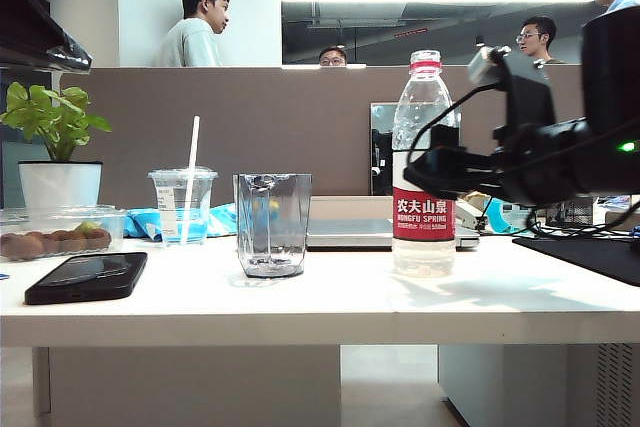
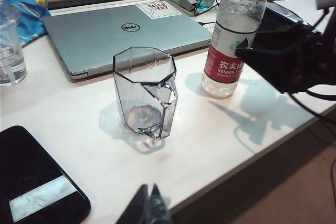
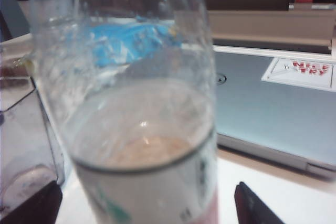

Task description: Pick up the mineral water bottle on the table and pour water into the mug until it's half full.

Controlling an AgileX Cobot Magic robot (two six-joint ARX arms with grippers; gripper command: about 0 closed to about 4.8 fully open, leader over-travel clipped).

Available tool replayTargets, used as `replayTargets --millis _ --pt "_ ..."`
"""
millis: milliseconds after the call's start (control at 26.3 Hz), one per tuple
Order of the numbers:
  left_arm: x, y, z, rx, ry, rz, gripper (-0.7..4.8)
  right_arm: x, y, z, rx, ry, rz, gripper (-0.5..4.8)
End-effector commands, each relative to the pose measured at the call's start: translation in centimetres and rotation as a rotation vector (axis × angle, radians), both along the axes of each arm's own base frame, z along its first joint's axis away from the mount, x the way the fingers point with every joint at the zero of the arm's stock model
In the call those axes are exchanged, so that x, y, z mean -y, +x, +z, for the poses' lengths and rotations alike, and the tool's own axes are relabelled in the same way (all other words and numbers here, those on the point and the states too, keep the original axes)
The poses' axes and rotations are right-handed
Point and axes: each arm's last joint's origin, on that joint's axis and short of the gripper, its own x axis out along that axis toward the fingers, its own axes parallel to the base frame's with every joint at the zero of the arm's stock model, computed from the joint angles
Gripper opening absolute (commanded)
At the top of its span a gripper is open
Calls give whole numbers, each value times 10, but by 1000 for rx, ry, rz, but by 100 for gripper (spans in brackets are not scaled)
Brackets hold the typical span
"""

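The mineral water bottle (image 1: 424, 162) stands upright on the white bench (image 1: 330, 297), tall and clear, with a red neck ring, a pale cap and water filling only its lower part. Its white-and-red label reads "NONGFU SPRING" under Chinese characters. The mug (image 1: 272, 224), a grey-tinted faceted glass with a handle, stands on the bench well apart from the bottle, on the side toward my left arm, and looks empty.

My right fingers (image 3: 147, 205) are spread wide, one dark tip on each side of the bottle's lower body. In the right wrist view the bottle fills the gap between them, yet I cannot tell whether either tip touches the plastic. From the exterior view my right gripper (image 1: 440, 169) reaches level toward the bottle at about label height.

My left fingers (image 2: 147, 208) show only as dark tips close together near the bench's front edge, on the near side of the mug and well short of the bottle; they hold nothing, and they are fully shut.

Behind the bottle lies a closed silver laptop (image 2: 126, 32) marked "DELL", with a sticker reading "NICE TRY". A black phone (image 1: 87, 276) lies beyond the mug from the bottle, and a lidded plastic cup (image 1: 182, 205) with a white straw stands behind it.
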Motion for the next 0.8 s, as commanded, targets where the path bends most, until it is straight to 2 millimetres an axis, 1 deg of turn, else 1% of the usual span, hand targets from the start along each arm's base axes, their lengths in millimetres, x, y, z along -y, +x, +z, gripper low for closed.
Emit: replayTargets --millis 38,266,531,645,721,797 --pt "0 0 2 6 -7 -4 -3 -9 10 1 25 9 26 479" --pt "0 0 2 5 -6 -2 -4 -15 27 -1 40 14 30 479" --pt "0 0 2 4 -6 -4 -4 -20 40 -4 39 13 26 479" --pt "0 0 2 5 -6 -4 -4 -20 41 -6 14 4 25 418" --pt "0 0 2 4 -5 -4 -4 -20 41 -7 6 2 25 412" --pt "0 0 2 4 -6 -4 -4 -20 41 -7 1 -1 15 377"
